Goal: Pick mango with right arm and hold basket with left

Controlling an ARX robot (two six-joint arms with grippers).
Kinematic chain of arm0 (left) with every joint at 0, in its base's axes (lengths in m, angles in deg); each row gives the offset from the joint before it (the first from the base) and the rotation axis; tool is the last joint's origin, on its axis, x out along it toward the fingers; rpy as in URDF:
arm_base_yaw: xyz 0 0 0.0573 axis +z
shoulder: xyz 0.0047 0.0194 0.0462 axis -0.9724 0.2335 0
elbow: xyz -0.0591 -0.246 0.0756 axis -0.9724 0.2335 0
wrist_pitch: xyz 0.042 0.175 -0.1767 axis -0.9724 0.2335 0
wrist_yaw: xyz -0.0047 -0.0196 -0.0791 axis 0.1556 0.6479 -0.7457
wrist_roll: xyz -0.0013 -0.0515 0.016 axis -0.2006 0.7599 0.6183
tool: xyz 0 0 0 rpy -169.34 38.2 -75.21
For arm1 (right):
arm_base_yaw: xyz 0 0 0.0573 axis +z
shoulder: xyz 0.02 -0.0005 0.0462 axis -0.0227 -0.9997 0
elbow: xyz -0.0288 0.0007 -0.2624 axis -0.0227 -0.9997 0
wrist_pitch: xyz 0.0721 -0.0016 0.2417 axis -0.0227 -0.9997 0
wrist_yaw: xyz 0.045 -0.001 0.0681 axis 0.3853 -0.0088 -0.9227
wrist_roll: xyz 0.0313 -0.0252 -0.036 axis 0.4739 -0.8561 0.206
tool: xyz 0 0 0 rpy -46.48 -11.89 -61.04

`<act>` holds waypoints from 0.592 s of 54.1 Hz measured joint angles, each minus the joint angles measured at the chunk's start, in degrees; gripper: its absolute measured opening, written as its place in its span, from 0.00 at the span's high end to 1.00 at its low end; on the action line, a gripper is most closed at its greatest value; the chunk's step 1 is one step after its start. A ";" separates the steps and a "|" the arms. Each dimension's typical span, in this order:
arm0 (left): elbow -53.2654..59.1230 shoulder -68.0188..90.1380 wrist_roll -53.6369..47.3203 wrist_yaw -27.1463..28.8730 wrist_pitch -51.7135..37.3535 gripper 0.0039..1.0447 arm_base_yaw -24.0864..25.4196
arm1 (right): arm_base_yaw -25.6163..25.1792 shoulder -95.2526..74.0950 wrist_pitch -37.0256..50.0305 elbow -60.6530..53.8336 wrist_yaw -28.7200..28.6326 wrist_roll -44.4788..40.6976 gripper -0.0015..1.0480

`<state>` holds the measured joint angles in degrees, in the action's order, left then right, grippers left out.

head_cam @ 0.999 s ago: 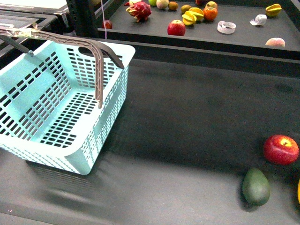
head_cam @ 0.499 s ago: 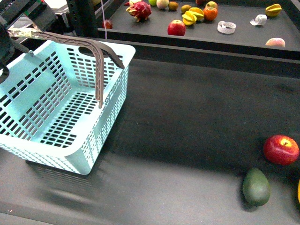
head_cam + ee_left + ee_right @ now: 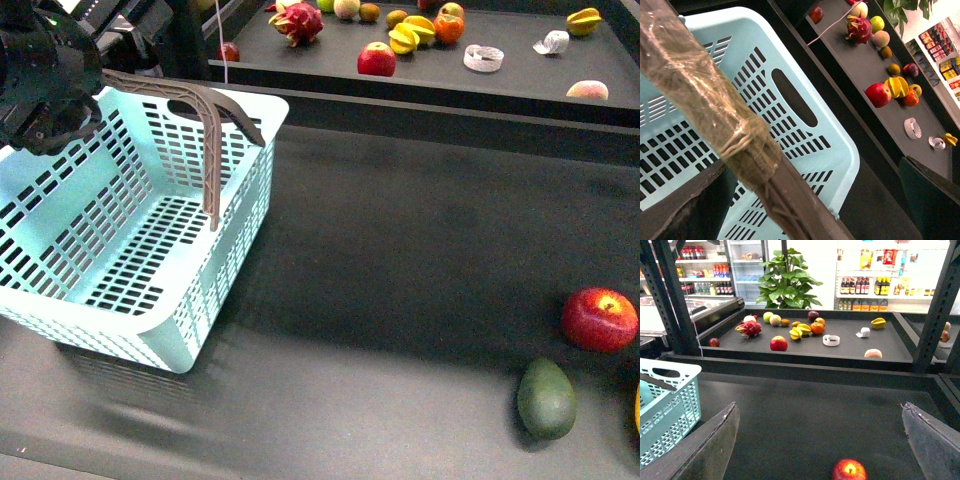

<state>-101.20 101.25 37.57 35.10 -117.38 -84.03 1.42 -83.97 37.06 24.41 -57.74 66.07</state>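
Zero steps finished: left pincer point(image 3: 805, 200) gapes unclenched around the basket point(image 3: 110, 322) handle point(image 3: 211, 150), right pincer point(image 3: 822, 442) gapes empty, mango point(image 3: 637, 408) untouched, well right of basket.

The left arm point(image 3: 45, 85), not in the front view one second ago and only at its edge half a second ago, now reaches further in at the top left. Its dark body now covers the left end of the brown handle point(image 3: 205, 115) of the basket point(image 3: 150, 335).
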 joint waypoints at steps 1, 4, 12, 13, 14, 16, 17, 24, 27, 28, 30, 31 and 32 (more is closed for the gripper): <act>-0.55 0.44 0.20 0.00 0.26 0.05 0.00 | 0.00 0.00 0.00 0.00 0.00 0.00 0.08; -2.27 1.68 0.63 0.00 0.98 0.05 -0.11 | 0.00 0.00 0.00 0.00 0.00 0.00 0.08; -5.86 4.63 1.33 -0.11 2.19 0.05 -0.66 | 0.00 0.00 0.00 0.00 0.00 0.00 0.08; -6.38 5.09 1.33 -0.26 2.29 0.05 -0.76 | 0.00 0.00 0.00 0.00 0.00 0.00 0.08; -6.75 5.35 1.36 -0.37 2.32 0.05 -0.90 | 0.00 0.00 0.00 0.00 0.00 0.00 0.08; -7.58 6.12 1.38 -0.59 2.38 0.05 -1.05 | 0.00 0.00 0.00 0.00 0.00 0.00 0.08; -7.98 6.38 1.38 -0.63 2.47 0.05 -1.16 | 0.00 0.00 0.00 0.00 0.00 0.00 0.08; -9.66 7.65 1.51 -0.85 3.28 0.09 -1.38 | 0.00 0.00 0.00 0.00 0.00 0.00 0.08; -10.29 7.96 1.53 -1.07 3.58 0.20 -1.36 | 0.00 0.00 0.00 0.00 0.00 0.00 0.08; -10.49 8.07 1.53 -1.25 3.72 0.23 -1.33 | 0.00 0.00 0.00 0.00 0.00 0.00 0.08; -10.78 8.24 1.57 -1.46 4.02 0.30 -1.31 | 0.00 0.00 0.00 0.00 0.00 0.00 0.08; -10.88 8.33 1.57 -1.55 4.11 0.32 -1.31 | 0.00 0.00 0.00 0.00 0.00 0.00 0.08; -10.99 8.44 1.62 -1.55 4.33 0.35 -1.27 | 0.00 0.00 0.00 0.00 0.00 0.00 0.08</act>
<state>-112.20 109.69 39.19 33.55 -113.06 -85.29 1.42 -83.97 37.06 24.41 -57.74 66.07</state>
